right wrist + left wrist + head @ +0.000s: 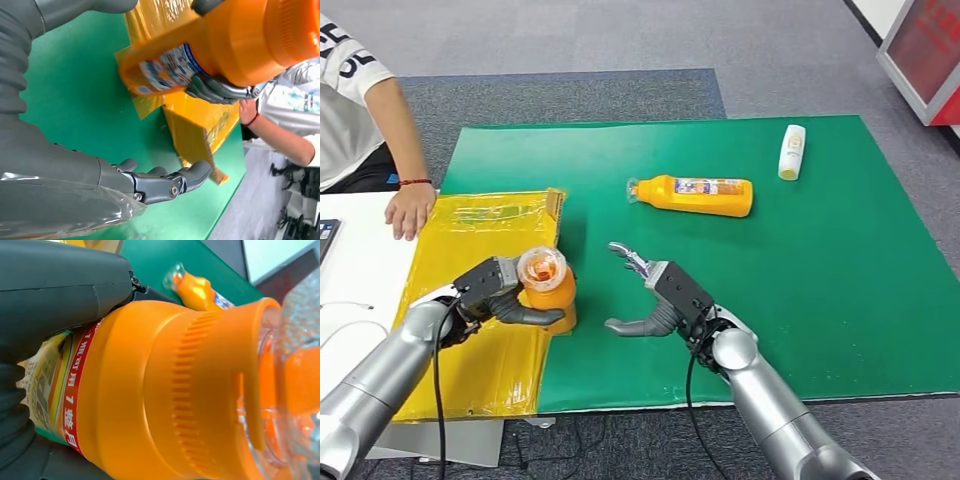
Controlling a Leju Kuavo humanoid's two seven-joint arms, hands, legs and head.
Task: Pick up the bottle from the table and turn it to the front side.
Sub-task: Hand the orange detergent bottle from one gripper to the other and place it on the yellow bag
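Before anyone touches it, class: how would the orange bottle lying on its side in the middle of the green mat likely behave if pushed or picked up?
The lying orange bottle looks rounded, so a sideways push would probably roll it across the green mat. Its glossy plastic and label may be slippery to grip. It appears rigid, so it would likely keep its shape when lifted.

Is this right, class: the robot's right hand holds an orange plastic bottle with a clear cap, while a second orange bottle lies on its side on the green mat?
Not quite: the left hand holds the orange plastic bottle with the clear cap, as the head view shows. The right hand is open and holds nothing. The second orange bottle does lie on its side on the green mat.
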